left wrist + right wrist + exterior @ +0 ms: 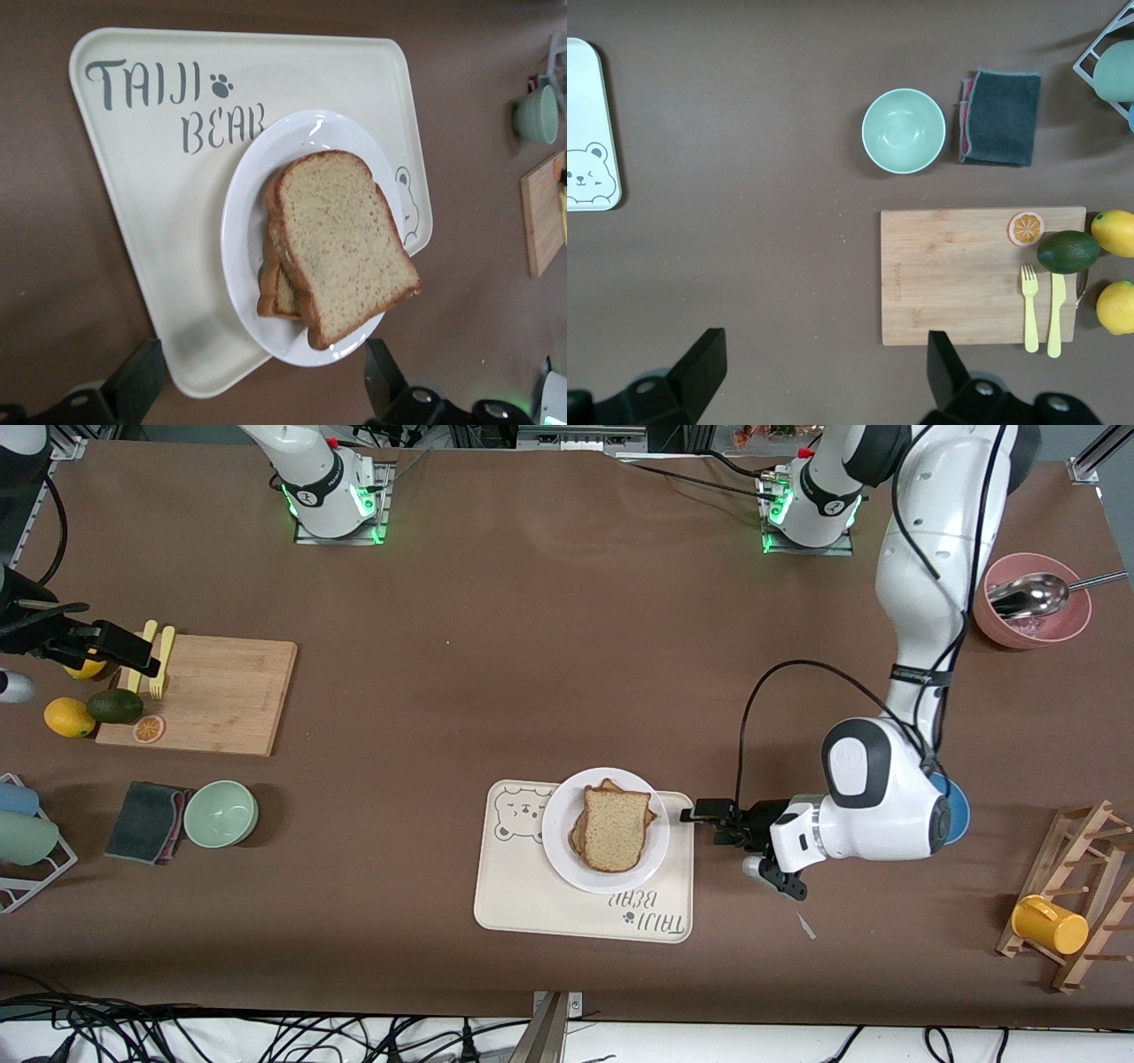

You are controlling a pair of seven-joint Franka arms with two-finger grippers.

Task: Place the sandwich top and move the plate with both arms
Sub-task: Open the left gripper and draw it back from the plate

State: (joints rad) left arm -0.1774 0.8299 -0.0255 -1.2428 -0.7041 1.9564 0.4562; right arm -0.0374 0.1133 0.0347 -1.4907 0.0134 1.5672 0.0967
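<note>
The sandwich top (615,828) lies on the plate (567,850) on the tray (532,895). My left hand (709,821) draws away, wide, from the plate's three o'clock; my right hand (133,657), wide, hangs over the cutting board (230,691).

A cream rectangular bear-print tray (532,903) lay on the brown desk (532,646); a pale-green round bowl (221,813) sat beside a dark folded cloth (146,821).

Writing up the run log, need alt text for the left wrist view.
A white plate sits on a cream tray printed "TAIJI BEAR", holding a stacked sandwich whose plain brown bread slice lies on top. The left tool is open just off the plate's rim, holding nothing. A green bowl and a wooden board show at the edge.
</note>
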